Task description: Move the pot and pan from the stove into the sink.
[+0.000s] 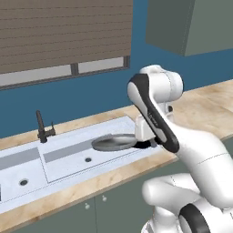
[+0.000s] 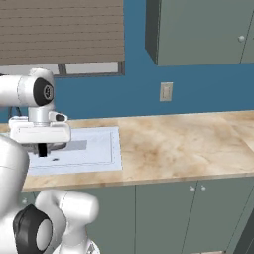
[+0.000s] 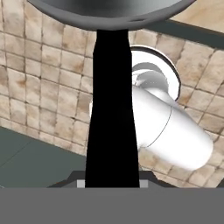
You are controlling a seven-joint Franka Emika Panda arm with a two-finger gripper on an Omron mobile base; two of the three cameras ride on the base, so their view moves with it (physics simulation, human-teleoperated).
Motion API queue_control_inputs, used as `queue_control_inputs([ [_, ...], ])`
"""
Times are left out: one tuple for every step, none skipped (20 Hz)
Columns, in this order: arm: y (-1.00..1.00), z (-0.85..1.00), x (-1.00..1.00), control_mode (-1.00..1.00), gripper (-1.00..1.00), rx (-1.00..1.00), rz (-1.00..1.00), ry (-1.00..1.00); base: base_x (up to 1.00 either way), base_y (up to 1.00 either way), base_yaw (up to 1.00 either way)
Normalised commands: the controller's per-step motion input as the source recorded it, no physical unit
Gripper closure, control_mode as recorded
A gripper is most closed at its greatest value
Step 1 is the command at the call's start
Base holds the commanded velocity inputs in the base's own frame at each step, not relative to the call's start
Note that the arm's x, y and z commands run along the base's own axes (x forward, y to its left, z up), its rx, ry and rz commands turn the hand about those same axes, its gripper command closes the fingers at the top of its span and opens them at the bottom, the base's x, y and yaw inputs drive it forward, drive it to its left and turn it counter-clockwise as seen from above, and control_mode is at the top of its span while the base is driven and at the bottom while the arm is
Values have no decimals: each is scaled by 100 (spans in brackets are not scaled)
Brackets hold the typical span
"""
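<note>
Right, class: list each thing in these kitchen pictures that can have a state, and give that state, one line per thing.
pan: held level above the sink's right basin, gripped by its black handle.
claw: shut on the pan's handle.
sink: right basin holds nothing, something dark stands in the left one.
faucet: upright behind the sink, no water running.
base cabinet doors: closed.

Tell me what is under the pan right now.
The pan, held by its black handle in the gripper, hangs over the right basin of the sink. A drain hole shows below; the pan hides the basin floor directly beneath it.
</note>
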Motion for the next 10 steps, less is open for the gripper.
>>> queue_control_inputs([
  [17, -3, 21, -100, 100, -2, 0, 2, 0, 0, 0],
  [29, -10, 37, -100, 100, -4, 0, 4, 0, 0, 0],
  [38, -14, 45, -100, 100, -5, 0, 8, 0, 0, 0],
  [44, -17, 47, -100, 100, -6, 0, 9, 0, 0, 0],
  [50, -21, 51, -100, 100, -8, 0, 12, 0, 0, 0],
  [55, -24, 53, -100, 100, -9, 0, 13, 0, 0, 0],
  [57, -27, 53, -100, 100, -10, 0, 13, 0, 0, 0],
  [56, -30, 55, -100, 100, -11, 0, 15, 0, 0, 0],
  [55, -31, 55, -100, 100, -11, 0, 16, 0, 0, 0],
  [53, -32, 55, -100, 100, -12, 0, 16, 0, 0, 0],
])
